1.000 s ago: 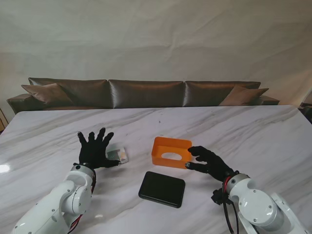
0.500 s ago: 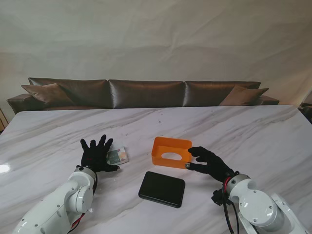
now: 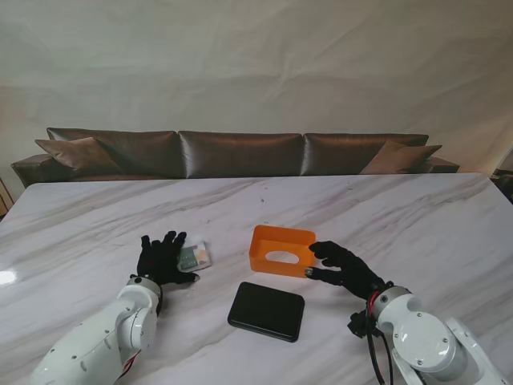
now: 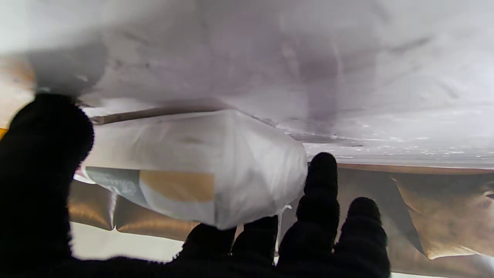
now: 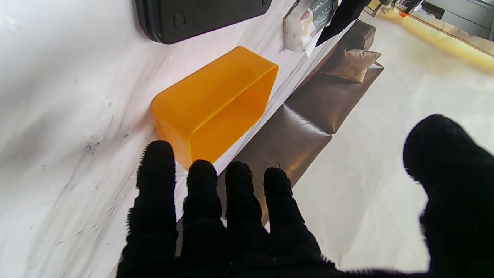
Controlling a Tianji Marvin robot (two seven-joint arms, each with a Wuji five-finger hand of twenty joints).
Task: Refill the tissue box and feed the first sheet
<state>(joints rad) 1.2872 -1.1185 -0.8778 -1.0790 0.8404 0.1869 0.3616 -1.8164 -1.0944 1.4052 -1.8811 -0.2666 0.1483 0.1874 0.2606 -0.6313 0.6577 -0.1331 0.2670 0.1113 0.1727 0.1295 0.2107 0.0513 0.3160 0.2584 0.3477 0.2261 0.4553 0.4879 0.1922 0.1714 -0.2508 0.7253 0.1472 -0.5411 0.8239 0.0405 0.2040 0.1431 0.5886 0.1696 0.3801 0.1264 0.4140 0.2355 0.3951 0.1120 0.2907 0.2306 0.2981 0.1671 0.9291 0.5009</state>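
The orange tissue box shell (image 3: 280, 251) stands on the marble table (image 3: 417, 216), its open side facing up. A flat black base (image 3: 266, 310) lies just nearer to me than the box. The wrapped tissue pack (image 3: 193, 256) lies left of the box. My left hand (image 3: 163, 258) is spread open at the pack's left edge, fingertips touching or just over it. In the left wrist view the pack (image 4: 200, 162) sits between thumb and fingers (image 4: 320, 216). My right hand (image 3: 343, 267) is open beside the box's right end; the box (image 5: 208, 100) shows just past its fingers (image 5: 200, 193).
A brown leather sofa (image 3: 240, 152) runs behind the table's far edge. In the right wrist view the black base (image 5: 200, 15) and the tissue pack (image 5: 305, 23) lie beyond the orange box.
My left hand has drawn back toward me and lowered, and its fingers now reach the tissue pack's left side. The right hand, the box and the base have not moved.
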